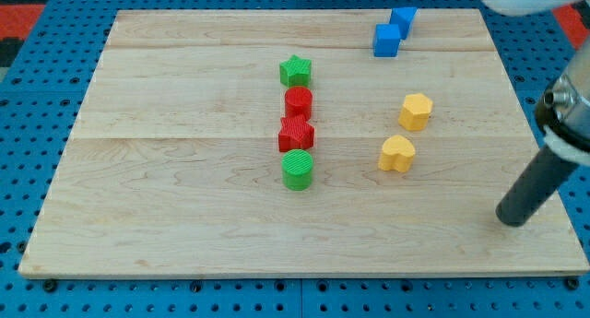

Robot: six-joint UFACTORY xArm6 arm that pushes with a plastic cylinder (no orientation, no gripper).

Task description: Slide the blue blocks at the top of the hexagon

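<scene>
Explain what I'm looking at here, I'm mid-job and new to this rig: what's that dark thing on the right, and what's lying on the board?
One camera looks down on a pale wooden board. The dark rod at the view's right is my arm's end; my tip pushes blocks and holds nothing. It sits right of all blocks. A blue cube and a blue triangle block lie touching near the top. Below them are a yellow hexagon block and a yellow heart-shaped block. A middle column, top to bottom: green star, red cylinder, red star, green cylinder.
</scene>
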